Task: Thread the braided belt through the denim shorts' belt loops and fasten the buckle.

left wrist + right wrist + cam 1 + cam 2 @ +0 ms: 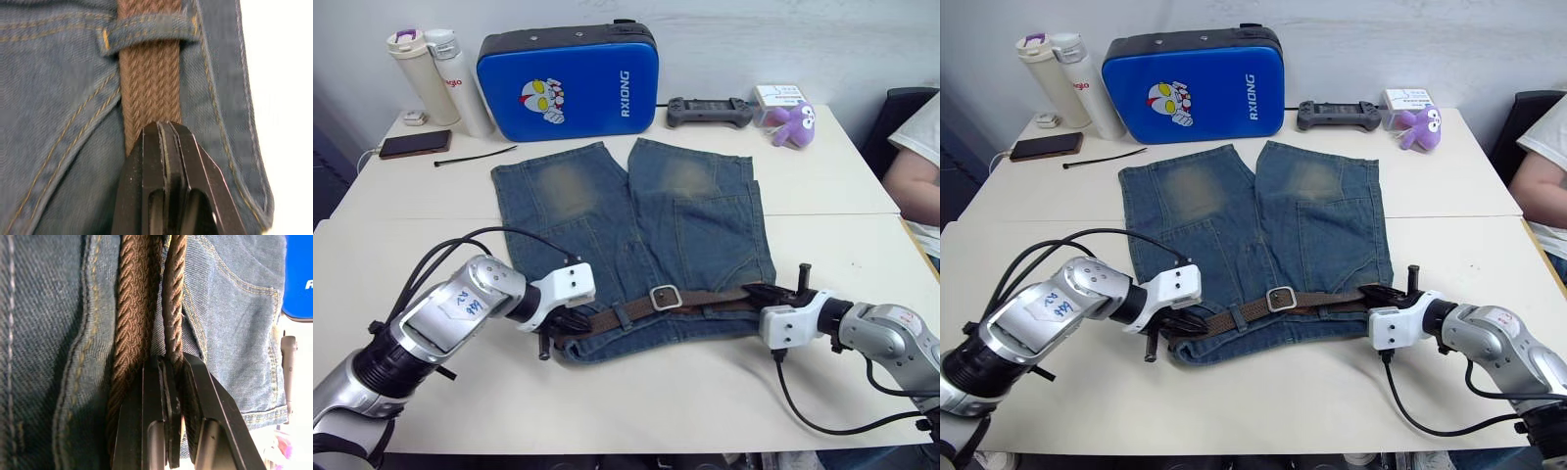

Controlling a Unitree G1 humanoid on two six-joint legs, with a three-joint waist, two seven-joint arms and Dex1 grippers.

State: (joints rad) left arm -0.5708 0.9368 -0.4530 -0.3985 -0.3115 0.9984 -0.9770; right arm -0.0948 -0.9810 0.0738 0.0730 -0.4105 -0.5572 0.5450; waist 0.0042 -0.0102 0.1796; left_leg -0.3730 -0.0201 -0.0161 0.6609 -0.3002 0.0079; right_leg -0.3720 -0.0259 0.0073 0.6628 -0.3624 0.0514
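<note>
Braided belt (705,297) lies across denim shorts (636,235) waistband on tabletop (822,176), buckle (665,297) fastened mid-front; left gripper (164,134) fingers shut on nothing, resting over belt below a belt loop (146,32), right gripper (168,367) fingers clamped on belt's other side; strap's soft, floppy, grippy, so hold near ends
</note>
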